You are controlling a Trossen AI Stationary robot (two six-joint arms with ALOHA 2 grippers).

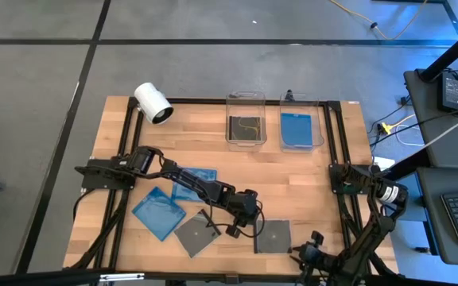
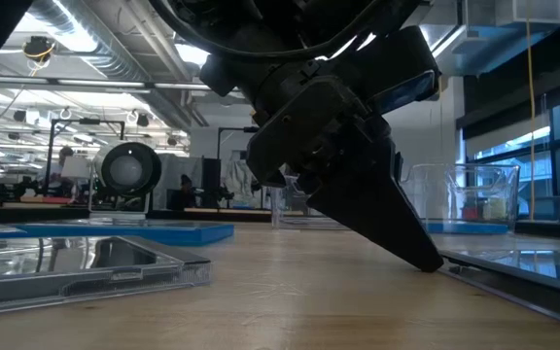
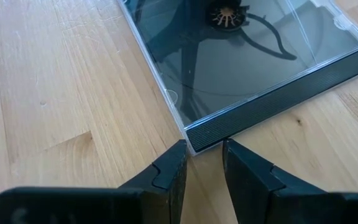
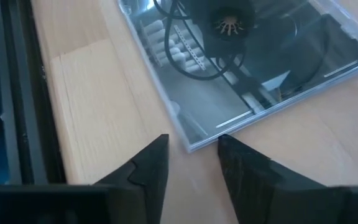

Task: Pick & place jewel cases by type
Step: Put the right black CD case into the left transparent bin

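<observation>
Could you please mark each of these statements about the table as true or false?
1. The clear bin nearer the white camera holds a dark jewel case. True: the left bin, next to the white camera, holds a dark case.
2. The other bin is empty. False: the right bin holds a blue case.
3. Four jewel cases lie on the table outside the bins. True: two blue cases and two dark cases.
4. The left pincer has lifted a blue case. False: the left pincer is open at the corner of a dark case lying flat on the table.
</observation>
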